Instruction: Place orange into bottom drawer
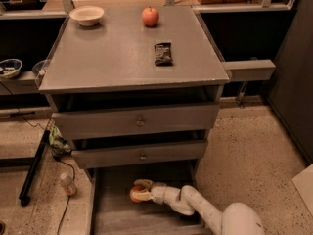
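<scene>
The bottom drawer [112, 214] is pulled out at the foot of the grey cabinet, showing its dark floor. My gripper [139, 190] reaches into it from the lower right on the white arm [195, 207]. Its fingers are closed around the orange [135, 194], which sits low in the drawer, at or just above the floor. Only part of the orange shows between the fingers.
On the cabinet top [112, 58] are a red apple [150, 16], a pale bowl [87, 14] and a dark snack packet [163, 53]. The two upper drawers [139, 122] are slightly ajar. A small bottle [67, 184] and a black stand leg [32, 173] lie on the floor at the left.
</scene>
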